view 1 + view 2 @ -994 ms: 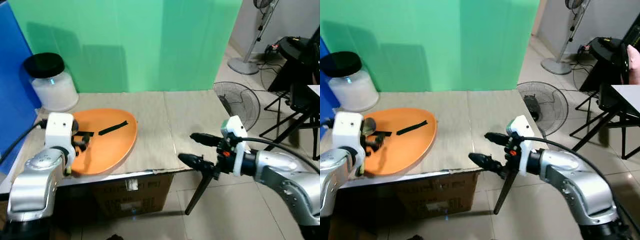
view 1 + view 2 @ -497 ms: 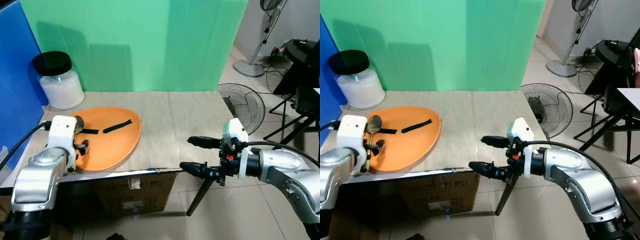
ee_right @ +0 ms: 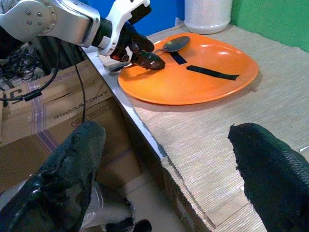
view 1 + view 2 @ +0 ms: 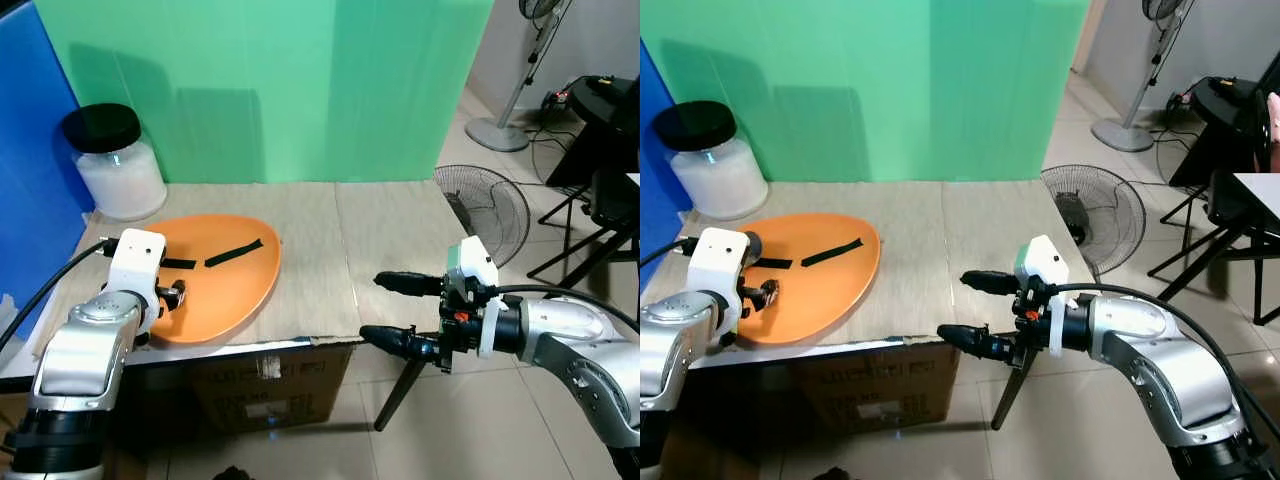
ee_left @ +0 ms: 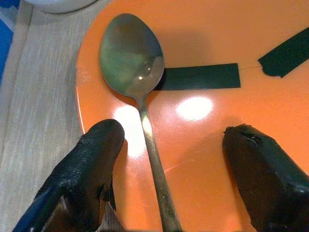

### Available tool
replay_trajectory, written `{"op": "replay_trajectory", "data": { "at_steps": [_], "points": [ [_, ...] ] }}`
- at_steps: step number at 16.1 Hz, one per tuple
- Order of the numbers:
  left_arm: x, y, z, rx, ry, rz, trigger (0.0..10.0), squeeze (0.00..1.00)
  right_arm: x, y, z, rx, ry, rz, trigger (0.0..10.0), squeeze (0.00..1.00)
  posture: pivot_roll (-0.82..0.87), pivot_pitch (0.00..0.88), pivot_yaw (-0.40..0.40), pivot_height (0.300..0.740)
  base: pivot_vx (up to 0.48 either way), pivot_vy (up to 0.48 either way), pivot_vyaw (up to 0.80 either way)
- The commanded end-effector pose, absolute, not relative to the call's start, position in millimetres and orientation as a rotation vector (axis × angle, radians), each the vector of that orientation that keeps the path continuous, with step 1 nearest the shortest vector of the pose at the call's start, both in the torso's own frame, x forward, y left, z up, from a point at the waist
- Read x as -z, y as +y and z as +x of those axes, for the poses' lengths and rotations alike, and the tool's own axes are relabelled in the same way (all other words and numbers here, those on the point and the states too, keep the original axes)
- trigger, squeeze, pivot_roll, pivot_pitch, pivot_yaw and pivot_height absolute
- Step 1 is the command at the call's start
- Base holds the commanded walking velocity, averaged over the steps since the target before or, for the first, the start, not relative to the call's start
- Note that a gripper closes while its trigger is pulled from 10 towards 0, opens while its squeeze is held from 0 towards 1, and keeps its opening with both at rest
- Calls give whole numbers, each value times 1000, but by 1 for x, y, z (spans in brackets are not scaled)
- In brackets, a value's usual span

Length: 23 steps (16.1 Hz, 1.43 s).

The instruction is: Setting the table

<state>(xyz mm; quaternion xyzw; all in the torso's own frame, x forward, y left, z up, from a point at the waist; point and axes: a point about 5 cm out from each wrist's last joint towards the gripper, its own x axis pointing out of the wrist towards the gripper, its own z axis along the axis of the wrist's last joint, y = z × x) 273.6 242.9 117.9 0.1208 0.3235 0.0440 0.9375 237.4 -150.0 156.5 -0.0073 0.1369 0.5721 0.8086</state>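
The orange plate (image 4: pixel 215 285) lies on the woven table mat (image 4: pixel 330 240), toward its 8 o'clock corner, with two strips of black tape (image 4: pixel 231 253) stuck across it. A metal spoon (image 5: pixel 137 82) rests on the plate near its 9 o'clock rim, bowl pointing toward the white jar (image 4: pixel 112 165) with the black lid at 10 o'clock.

The left gripper (image 5: pixel 169 181) hovers low over the spoon's handle, its fingers (image 5: pixel 91 169) spread apart on either side and not touching it.

The right gripper (image 4: pixel 400 312) hangs past the mat's 4 o'clock edge, fingers wide apart and holding nothing.

By my judgement the setting has barely begun: the plate is down, but the spoon is not yet grasped or laid beside it, and no other tableware is out.
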Motion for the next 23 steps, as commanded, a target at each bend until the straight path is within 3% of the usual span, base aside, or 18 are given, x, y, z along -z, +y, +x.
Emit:
{"op": "replay_trajectory", "data": {
  "at_steps": [1,2,3,4,5,23],
  "points": [
    [-116,242,275,-79,670,224,10000,0,-155,-153,236,-1232,304,-26,10000,0,-66,0,-17,740,0,0,0],
    [-115,242,276,-69,670,217,8431,0,-155,-153,236,-1240,307,-28,10000,0,-66,0,-17,740,0,0,0],
    [-114,242,276,-61,670,214,4039,0,-155,-153,236,-1244,308,-30,10000,0,-67,0,-16,740,0,0,0],
    [-114,242,277,-54,673,216,3216,0,-155,-153,236,-1245,308,-32,10000,0,-67,0,-16,740,0,0,0],
    [-113,242,278,-38,679,214,0,0,-155,-153,236,-1247,308,-34,10000,0,-68,0,-16,740,0,0,0],
    [-110,243,274,3,724,200,0,0,-158,-151,231,-1343,290,-51,10000,0,-65,0,-21,740,0,0,0]
  ]
}}
